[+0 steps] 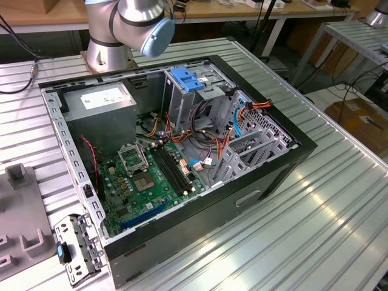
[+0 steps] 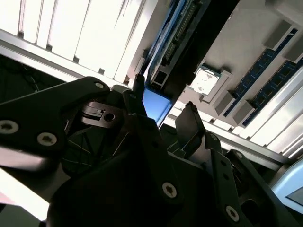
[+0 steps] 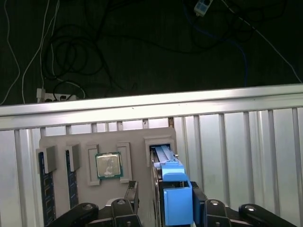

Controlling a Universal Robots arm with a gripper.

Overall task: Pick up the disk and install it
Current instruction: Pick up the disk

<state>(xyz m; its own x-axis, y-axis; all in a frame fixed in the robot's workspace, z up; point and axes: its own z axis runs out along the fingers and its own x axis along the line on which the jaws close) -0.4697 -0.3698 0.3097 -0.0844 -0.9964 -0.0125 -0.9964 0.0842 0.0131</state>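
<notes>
Slats of ribbed aluminium are forming the table [image 1: 315, 206], which is running across the exterior view and catching bright glare toward the lower right. An open computer case [image 1: 254, 182] is lying on it in the middle of the frame. Its green motherboard [image 1: 148, 176] is facing up, and a pale-blue latch plate [image 1: 185, 79] is sitting on the drive cage [image 1: 200, 100] near the top centre. The arm's base [image 1: 109, 48] is standing at the upper left, behind the case. A grey holder [image 1: 21, 212] is resting at the exterior view's left edge, and a metal bracket [image 1: 76, 245] is lying in the lower left corner. A wooden desk [image 1: 242, 11] is running along the top of the frame, and a cardboard box [image 1: 361, 121] is sitting on the floor at the right.

In the first wrist view, a grey parts tray [image 3: 137, 135] is sitting on the slats near the table's edge, with dark floor [image 3: 142, 47] and a white power strip [image 3: 54, 98] beyond. The disk [image 3: 165, 158] is standing on edge in a slot of that tray, beside a processor [image 3: 108, 165] and memory sticks [image 3: 71, 184]. The gripper [image 3: 177, 210] is straddling the disk's blue end at a narrow opening; whether it is actually clamping it I cannot tell.
</notes>
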